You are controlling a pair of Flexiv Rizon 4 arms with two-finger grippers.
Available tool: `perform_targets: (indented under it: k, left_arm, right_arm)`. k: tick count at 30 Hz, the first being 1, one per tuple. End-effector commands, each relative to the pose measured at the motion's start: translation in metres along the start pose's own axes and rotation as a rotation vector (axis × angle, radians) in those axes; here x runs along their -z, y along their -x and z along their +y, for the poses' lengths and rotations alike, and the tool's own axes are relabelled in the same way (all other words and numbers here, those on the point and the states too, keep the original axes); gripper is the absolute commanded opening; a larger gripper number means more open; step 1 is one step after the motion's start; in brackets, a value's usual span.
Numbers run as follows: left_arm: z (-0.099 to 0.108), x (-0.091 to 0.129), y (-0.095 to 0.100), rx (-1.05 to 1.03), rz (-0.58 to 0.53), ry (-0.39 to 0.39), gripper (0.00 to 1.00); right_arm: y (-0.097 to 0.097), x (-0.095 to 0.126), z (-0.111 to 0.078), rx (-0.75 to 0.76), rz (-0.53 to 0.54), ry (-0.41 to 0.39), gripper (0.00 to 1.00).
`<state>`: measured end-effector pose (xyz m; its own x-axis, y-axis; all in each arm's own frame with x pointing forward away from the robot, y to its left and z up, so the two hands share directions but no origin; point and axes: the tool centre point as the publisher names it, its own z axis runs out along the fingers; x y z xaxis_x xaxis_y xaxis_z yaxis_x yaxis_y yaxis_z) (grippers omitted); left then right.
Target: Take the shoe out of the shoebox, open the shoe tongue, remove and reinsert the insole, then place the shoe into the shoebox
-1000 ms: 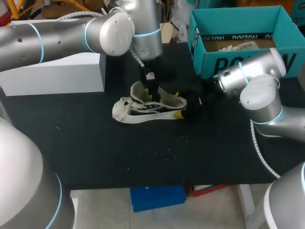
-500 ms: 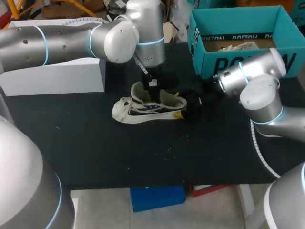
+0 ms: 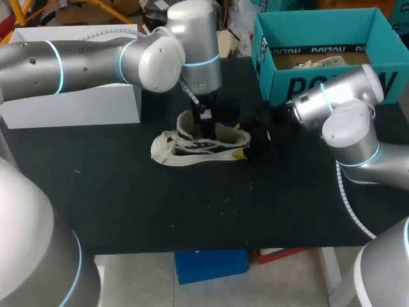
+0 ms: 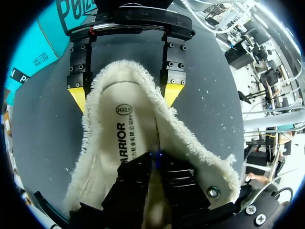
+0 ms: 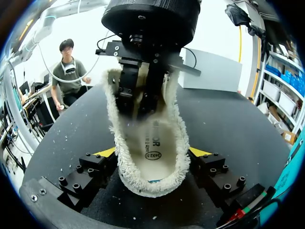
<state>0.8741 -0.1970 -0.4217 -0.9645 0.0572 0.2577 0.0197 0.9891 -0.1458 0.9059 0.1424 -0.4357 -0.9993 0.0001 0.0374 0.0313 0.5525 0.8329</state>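
A cream, fleece-lined shoe [image 3: 198, 144] stands upright on the black table, toe to the left. My right gripper [image 3: 246, 146] holds its heel. In the right wrist view its yellow tips press the fleece collar from both sides of the shoe [image 5: 152, 157]. My left gripper [image 3: 204, 121] reaches straight down into the shoe's mouth. In the right wrist view its dark fingers [image 5: 126, 90] stand a little apart on the insole [image 5: 153, 143]. The left wrist view shows the printed insole [image 4: 126, 138] lying flat inside, with the right gripper [image 4: 124, 93] straddling the heel.
The teal shoebox [image 3: 307, 83] stands open at the back right, with another pale shoe inside. A white box [image 3: 77, 96] sits at the back left. Bare black tabletop [image 3: 192, 204] lies in front of the shoe, dotted with small specks.
My left arm's wrist has shifted slightly over the shoe and its fingers have parted a little. The shoe and the right arm have stayed put.
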Motion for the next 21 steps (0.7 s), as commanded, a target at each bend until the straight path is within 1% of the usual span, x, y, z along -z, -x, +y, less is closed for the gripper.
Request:
perform_targets:
  k: [1, 2, 5, 7, 11, 15, 17, 18, 21]
  left_arm:
    - [-0.003, -0.007, -0.003, 0.013, -0.018, 0.042, 0.45]
    - [-0.003, -0.008, -0.003, 0.019, -0.024, 0.056, 0.47]
    - [0.0, -0.01, -0.001, 0.056, -0.051, 0.114, 0.46]
    - [0.001, -0.012, 0.0, 0.078, -0.07, 0.139, 0.45]
    - [0.004, -0.018, 0.002, 0.175, -0.153, 0.226, 0.43]
    - [0.008, -0.025, 0.004, 0.233, -0.238, 0.282, 0.39]
    - [0.011, -0.029, 0.004, 0.241, -0.275, 0.291, 0.39]
    - [0.013, -0.032, 0.005, 0.247, -0.298, 0.316, 0.38]
    - [0.018, -0.035, 0.006, 0.257, -0.354, 0.334, 0.38]
  right_arm:
    - [0.002, -0.002, -0.002, -0.002, -0.001, -0.001, 0.0]
    - [0.002, -0.002, -0.002, -0.002, -0.001, -0.001, 0.0]
    - [0.002, -0.002, -0.002, -0.002, -0.001, -0.001, 0.0]
    - [0.002, -0.002, -0.002, -0.002, -0.001, -0.001, 0.0]
    - [0.002, -0.002, -0.002, -0.002, -0.001, -0.001, 0.0]
    - [0.002, -0.002, -0.002, -0.002, -0.001, -0.001, 0.0]
    - [0.002, -0.002, -0.002, -0.002, -0.001, -0.001, 0.0]
    - [0.002, -0.002, -0.002, -0.002, -0.001, -0.001, 0.0]
    - [0.002, -0.002, -0.002, -0.002, -0.001, -0.001, 0.0]
